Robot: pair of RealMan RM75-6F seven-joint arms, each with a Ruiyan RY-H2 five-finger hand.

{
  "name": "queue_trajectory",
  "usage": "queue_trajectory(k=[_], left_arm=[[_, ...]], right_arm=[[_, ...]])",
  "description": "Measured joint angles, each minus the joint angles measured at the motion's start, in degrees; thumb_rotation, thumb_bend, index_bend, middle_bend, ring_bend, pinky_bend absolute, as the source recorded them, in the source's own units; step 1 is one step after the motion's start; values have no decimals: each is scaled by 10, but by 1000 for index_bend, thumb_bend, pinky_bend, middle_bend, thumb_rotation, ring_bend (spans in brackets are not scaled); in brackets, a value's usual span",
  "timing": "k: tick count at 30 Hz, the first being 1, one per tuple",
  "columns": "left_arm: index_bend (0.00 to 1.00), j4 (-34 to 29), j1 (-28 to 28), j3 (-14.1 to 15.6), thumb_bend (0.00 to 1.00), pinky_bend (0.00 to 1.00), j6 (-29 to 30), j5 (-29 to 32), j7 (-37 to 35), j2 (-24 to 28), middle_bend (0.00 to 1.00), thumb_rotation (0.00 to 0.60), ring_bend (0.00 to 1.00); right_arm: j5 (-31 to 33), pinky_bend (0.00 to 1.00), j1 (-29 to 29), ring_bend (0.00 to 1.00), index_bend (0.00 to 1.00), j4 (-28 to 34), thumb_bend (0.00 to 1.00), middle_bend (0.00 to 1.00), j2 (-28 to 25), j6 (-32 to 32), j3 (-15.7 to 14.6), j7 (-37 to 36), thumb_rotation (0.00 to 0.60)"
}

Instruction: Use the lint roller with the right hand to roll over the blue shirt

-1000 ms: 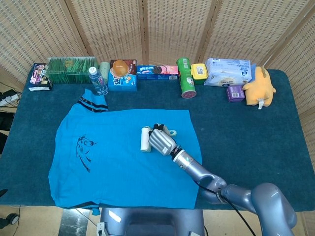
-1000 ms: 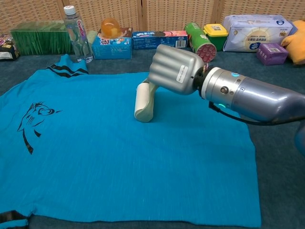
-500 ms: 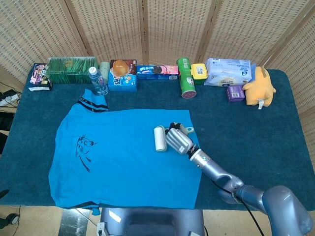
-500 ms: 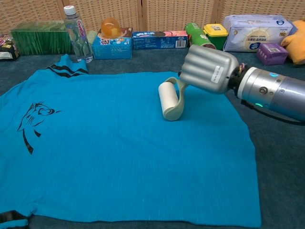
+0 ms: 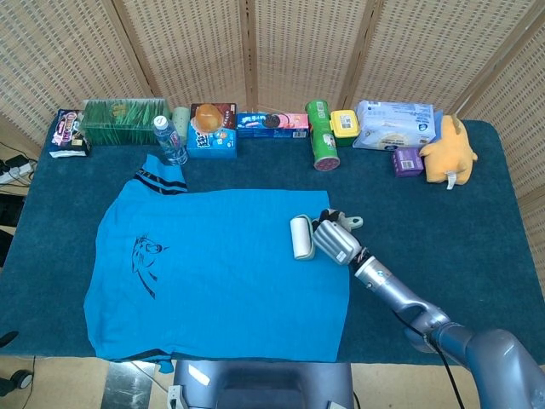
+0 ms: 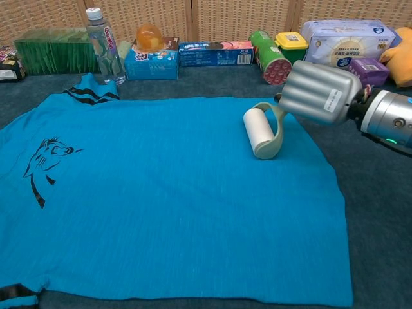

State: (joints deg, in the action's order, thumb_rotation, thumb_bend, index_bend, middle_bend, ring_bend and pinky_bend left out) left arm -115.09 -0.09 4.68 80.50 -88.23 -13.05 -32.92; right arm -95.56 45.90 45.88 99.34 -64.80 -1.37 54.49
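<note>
The blue shirt (image 5: 221, 268) (image 6: 161, 193) lies spread flat on the dark table, with a black print near its left side. My right hand (image 5: 335, 242) (image 6: 320, 93) grips the handle of the white lint roller (image 5: 301, 237) (image 6: 259, 132). The roller head rests on the shirt close to its right edge, at the far right corner area. The left hand shows in neither view.
Along the table's far edge stand a water bottle (image 5: 169, 141), a green box (image 5: 124, 121), snack boxes (image 5: 271, 123), a green can (image 5: 323, 146), a tissue pack (image 5: 394, 123) and a yellow plush toy (image 5: 450, 151). Bare table cloth (image 5: 443, 230) lies right of the shirt.
My right hand has drawn the lint roller rightward across the shirt, from near its middle to near its right edge. The shirt itself has not shifted.
</note>
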Motion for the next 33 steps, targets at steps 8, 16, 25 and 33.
queue_trajectory(k=[8,16,25,33], left_arm=[[0,1,3,2,122,40,5,-5,-2,0,0,600,0],[0,3,4,3,121,40,8,-7,-6,0,0,600,0],[0,5,4,3,121,40,8,-8,-11,1,0,600,0],[0,8,4,3,122,40,9,-8,-20,3,0,600,0]], right_arm=[[-15,1000,-21,610,623,-52,1000,638,7,-22,-14,-33,600],[-20,1000,-23,610,623,-74,1000,638,17,-29,-10,-45,600],[-19,1000,-10,611,624,-61,1000,638,26,-21,3,-16,600],[-20,1000,5,611,623,-16,1000,638,43,-15,15,30,600]])
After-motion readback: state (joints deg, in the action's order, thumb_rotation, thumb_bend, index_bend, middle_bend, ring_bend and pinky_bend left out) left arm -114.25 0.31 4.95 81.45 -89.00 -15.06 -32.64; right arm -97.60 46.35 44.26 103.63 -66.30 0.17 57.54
